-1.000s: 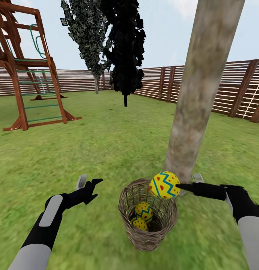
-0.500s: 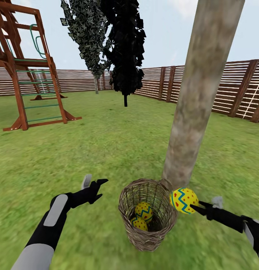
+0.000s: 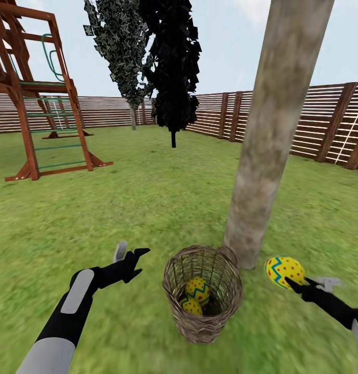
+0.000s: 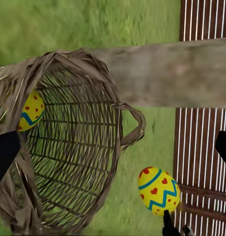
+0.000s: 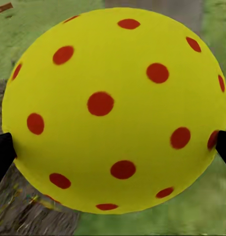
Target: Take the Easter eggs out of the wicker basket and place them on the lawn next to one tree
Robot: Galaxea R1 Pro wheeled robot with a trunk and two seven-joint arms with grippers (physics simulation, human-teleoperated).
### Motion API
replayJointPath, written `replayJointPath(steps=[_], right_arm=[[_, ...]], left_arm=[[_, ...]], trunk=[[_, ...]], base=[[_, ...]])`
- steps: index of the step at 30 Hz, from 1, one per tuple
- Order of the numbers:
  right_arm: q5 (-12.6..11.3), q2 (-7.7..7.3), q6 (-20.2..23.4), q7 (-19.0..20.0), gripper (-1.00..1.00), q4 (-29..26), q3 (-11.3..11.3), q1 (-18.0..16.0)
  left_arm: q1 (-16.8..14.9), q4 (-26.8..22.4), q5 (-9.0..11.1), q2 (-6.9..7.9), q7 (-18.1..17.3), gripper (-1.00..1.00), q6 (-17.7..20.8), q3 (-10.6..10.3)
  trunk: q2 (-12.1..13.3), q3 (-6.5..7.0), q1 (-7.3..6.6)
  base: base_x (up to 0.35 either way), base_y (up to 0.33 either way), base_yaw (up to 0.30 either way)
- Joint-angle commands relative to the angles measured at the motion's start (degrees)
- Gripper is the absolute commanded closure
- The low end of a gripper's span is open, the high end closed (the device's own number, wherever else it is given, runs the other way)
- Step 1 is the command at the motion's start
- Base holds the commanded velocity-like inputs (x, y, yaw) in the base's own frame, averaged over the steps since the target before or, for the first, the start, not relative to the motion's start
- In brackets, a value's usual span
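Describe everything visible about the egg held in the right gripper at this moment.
The Easter egg is yellow with a blue-green zigzag band and small red dots, smooth and glossy-looking. It is clamped in the right gripper, outside the wicker basket, low over the lawn just right of the tree trunk's base. Whether it touches the grass is unclear.

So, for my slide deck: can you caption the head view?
Right gripper holds a yellow zigzag-banded egg beside the grey-beige tree trunk; two eggs remain in the brown wicker basket.
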Motion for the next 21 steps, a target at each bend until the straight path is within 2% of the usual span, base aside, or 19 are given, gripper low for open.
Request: replayJointPath(steps=[1, 2, 6, 7, 10, 13, 15, 16, 18, 21], right_arm=[[0.8, 0.09, -2.0, -4.3, 1.0, 0.7, -0.4, -0.1], [1.0, 0.11, -3.3, -7.6, 1.0, 1.8, -0.3, -0.1], [1.3, 0.26, -5.7, -16.3, 1.0, 4.1, -0.2, 0.0], [1.4, 0.79, -6.9, -17.7, 1.0, 4.4, -0.2, 0.0], [2.6, 3.39, -10.7, -19.0, 1.0, 4.8, -0.1, 0.0], [4.4, 4.04, -11.4, -19.2, 1.0, 4.8, -0.1, 0.0], [5.2, 4.76, -11.5, -19.2, 1.0, 4.7, -0.1, 0.0], [6.6, 5.14, -11.5, -19.3, 1.0, 4.7, -0.1, 0.0], [11.3, 6.47, -11.6, -21.6, 1.0, 4.7, -0.1, 0.0], [13.3, 8.53, -11.6, -24.8, 1.0, 4.6, 0.0, 0.0]], left_arm=[[0.0, -0.1, 0.6, -0.06, 0.6, -1.0, 0.3, 0.2], [0.0, -0.1, 0.6, -0.06, 0.6, -1.0, 0.3, 0.2], [0.0, -0.1, 0.5, -0.16, 0.6, -1.0, 0.3, 0.2], [0.0, -0.1, 0.5, -0.31, 0.6, -1.0, 0.3, 0.2], [0.0, -0.1, 0.3, -0.45, 0.6, -1.0, 0.2, 0.2], [0.0, 0.0, 0.3, -0.49, 0.6, -1.0, -1.2, 0.0], [0.0, 0.0, 0.3, -0.65, 0.6, -1.0, -2.3, -2.0], [0.0, 0.0, 0.3, -0.78, 0.6, -1.0, -3.4, -3.7], [0.0, 0.0, 0.4, -1.38, 0.6, -1.0, -4.9, -6.3], [0.0, -0.1, 0.3, -2.55, 0.6, -1.0, -5.3, -9.2]], trunk=[[0.0, -0.05, -0.04], [0.0, -0.05, -0.04], [0.0, -0.05, -0.04], [0.0, -0.05, -0.04], [0.0, -0.05, -0.04], [0.0, -0.05, -0.04], [0.0, -0.05, -0.04], [0.0, -0.05, -0.04], [0.0, -0.05, -0.04], [0.0, -0.05, -0.04]], base=[[-0.29, -0.072, 0.0], [-0.305, -0.032, 0.0], [-0.316, -0.008, 0.0], [-0.292, -0.111, 0.0], [-0.253, -0.206, 0.0], [-0.221, -0.246, 0.0], [-0.073, -0.148, 0.0], [-0.014, -0.028, 0.0], [-0.004, -0.008, 0.0], [0.0, -0.006, 0.0]])
